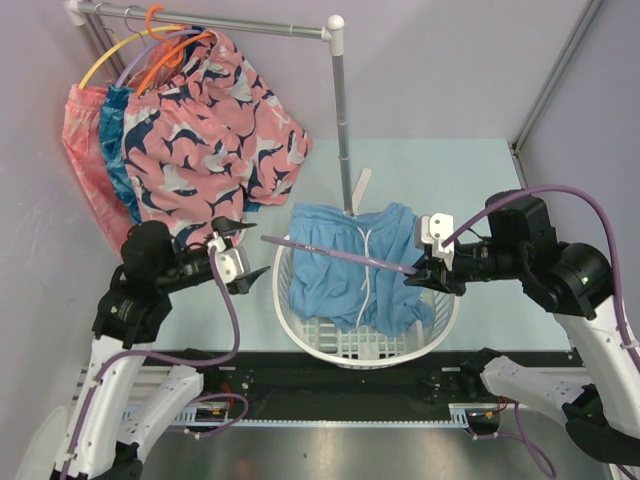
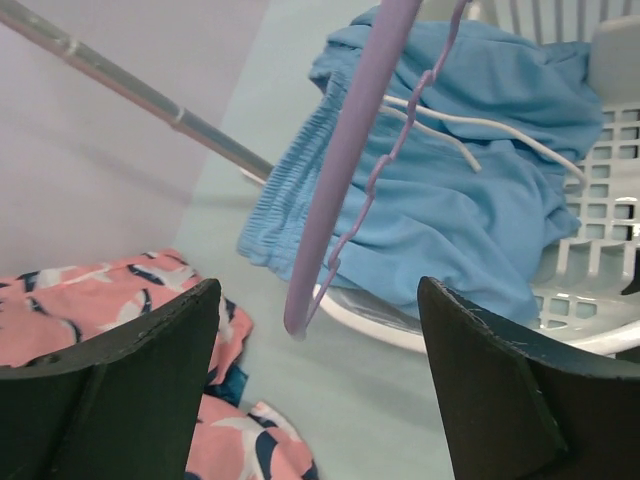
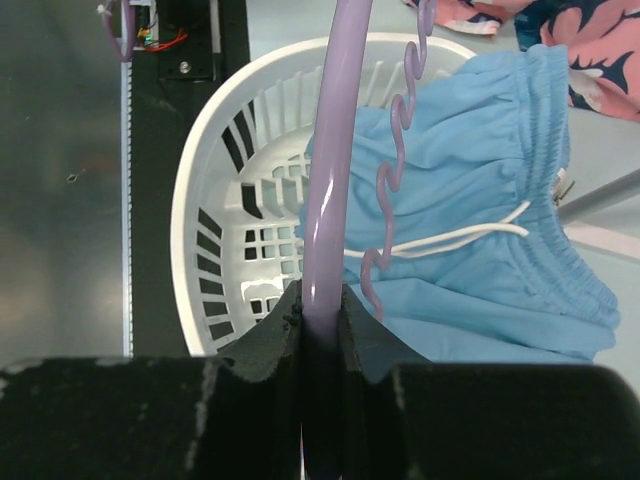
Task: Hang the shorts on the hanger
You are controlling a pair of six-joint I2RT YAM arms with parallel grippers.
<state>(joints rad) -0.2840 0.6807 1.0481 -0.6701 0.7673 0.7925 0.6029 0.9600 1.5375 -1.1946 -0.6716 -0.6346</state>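
Observation:
The light-blue shorts with a white drawstring lie draped over the white laundry basket. They also show in the left wrist view and the right wrist view. My right gripper is shut on one end of the lavender hanger, holding it level above the shorts; the grip shows in the right wrist view on the hanger's thick arm. My left gripper is open and empty just left of the hanger's free tip, apart from it.
A metal rail at the back left carries pink patterned shorts, teal shorts and orange and yellow hangers. Its upright pole stands right behind the basket. A black track runs along the near edge.

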